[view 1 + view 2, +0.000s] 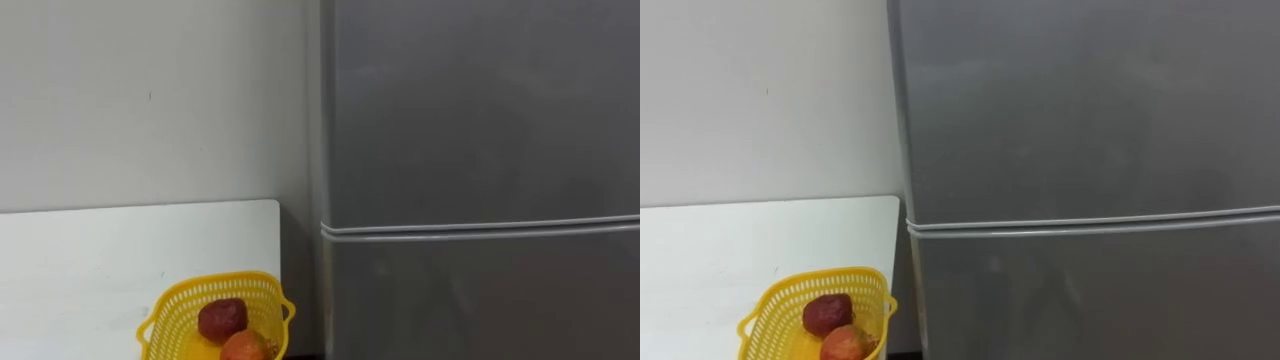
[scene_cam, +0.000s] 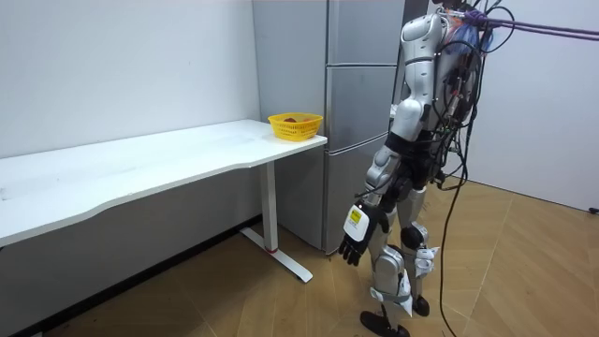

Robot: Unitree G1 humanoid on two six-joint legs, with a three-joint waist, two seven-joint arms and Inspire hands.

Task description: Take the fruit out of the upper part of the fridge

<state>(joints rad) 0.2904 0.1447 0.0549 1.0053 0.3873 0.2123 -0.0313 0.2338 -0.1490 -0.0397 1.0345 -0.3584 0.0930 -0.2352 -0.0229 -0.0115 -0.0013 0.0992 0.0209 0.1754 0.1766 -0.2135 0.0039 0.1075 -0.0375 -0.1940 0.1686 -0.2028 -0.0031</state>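
Note:
A grey fridge stands straight ahead of me with both doors shut. Its upper door (image 1: 480,110) meets the lower door (image 1: 480,300) at a seam low in the eye views. In the room view I stand upright close to the fridge (image 2: 360,94), facing it. My left hand (image 2: 356,239) hangs at my side with relaxed fingers and holds nothing.
A white table (image 1: 90,260) runs along the wall left of the fridge. On its corner by the fridge sits a yellow basket (image 1: 170,305) with a dark red fruit (image 1: 222,320) and an orange fruit (image 1: 245,347). The floor is wood.

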